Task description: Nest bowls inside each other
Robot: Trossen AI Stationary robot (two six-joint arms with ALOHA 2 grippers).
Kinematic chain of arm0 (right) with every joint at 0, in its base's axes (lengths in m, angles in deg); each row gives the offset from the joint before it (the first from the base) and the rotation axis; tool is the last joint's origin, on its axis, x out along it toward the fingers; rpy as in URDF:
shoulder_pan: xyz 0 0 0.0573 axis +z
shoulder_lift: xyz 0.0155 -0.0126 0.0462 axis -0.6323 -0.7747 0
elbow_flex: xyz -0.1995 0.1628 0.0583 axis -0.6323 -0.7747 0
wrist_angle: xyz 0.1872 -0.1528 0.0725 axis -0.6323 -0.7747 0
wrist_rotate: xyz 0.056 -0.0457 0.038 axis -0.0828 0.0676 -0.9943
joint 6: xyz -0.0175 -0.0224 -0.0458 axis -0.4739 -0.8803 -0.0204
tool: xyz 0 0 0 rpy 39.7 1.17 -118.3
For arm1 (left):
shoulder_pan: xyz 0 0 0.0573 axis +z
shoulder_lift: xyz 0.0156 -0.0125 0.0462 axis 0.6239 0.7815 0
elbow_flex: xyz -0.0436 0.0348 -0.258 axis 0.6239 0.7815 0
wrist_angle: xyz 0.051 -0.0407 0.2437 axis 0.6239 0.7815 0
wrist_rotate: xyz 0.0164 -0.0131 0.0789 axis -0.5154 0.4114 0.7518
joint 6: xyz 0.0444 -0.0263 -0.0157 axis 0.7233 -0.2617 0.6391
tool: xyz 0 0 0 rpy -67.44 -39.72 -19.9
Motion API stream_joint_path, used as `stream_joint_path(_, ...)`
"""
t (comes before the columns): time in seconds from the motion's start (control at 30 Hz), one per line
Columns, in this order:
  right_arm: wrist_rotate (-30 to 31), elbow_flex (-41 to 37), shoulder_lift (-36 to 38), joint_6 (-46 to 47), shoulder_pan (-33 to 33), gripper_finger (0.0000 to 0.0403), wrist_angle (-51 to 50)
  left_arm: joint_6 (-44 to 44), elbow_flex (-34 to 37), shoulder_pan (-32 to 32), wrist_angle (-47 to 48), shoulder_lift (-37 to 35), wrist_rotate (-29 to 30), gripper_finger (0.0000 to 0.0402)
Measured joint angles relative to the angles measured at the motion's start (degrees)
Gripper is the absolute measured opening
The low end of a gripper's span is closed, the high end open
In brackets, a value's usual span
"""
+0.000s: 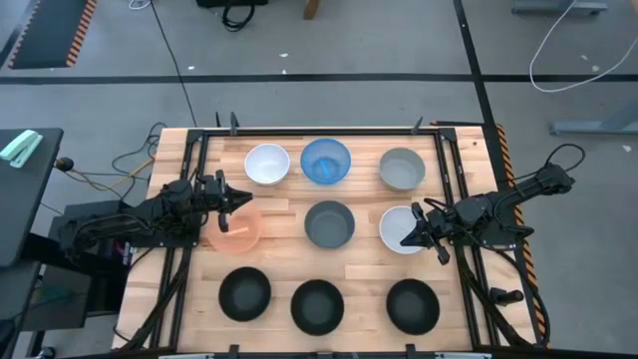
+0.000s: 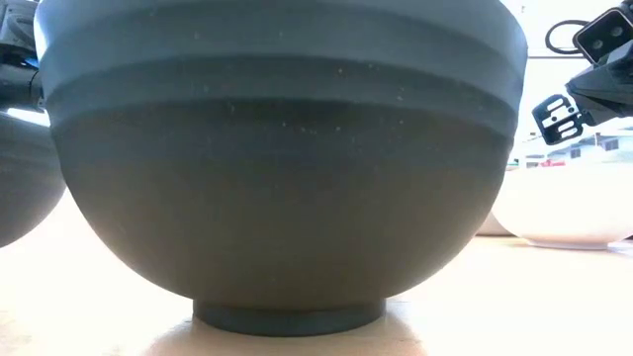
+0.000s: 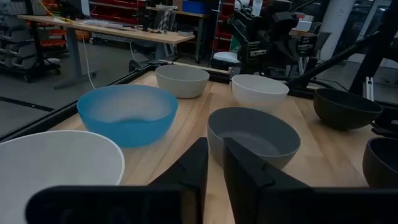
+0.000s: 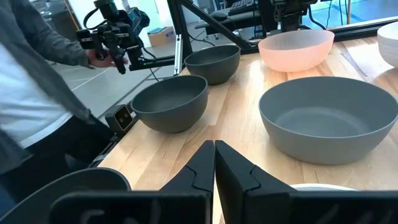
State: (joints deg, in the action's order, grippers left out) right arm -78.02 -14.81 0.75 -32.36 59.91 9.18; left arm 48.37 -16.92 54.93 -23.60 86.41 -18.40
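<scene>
The left claw [image 1: 242, 202] reaches inward from the left side, fingers [image 3: 193, 165] pressed nearly together. The right claw [image 1: 414, 232] reaches inward from the right, fingers [image 4: 231, 163] closed.

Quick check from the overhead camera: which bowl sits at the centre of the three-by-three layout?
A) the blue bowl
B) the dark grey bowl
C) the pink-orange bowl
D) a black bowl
B: in the high view the dark grey bowl fills the middle spot, with the blue bowl in the far row beyond it, the pink-orange bowl under the left pincer, and a black bowl in the near row.
</scene>
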Motion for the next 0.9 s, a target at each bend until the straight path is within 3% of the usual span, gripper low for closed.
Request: stream_joint_path(0.9,2.67,0.0,0.0,-2.98,-0.04,0.0019,1.47,-0.03,0.02,0.0,-3.14,-0.02,0.0,0.0046)
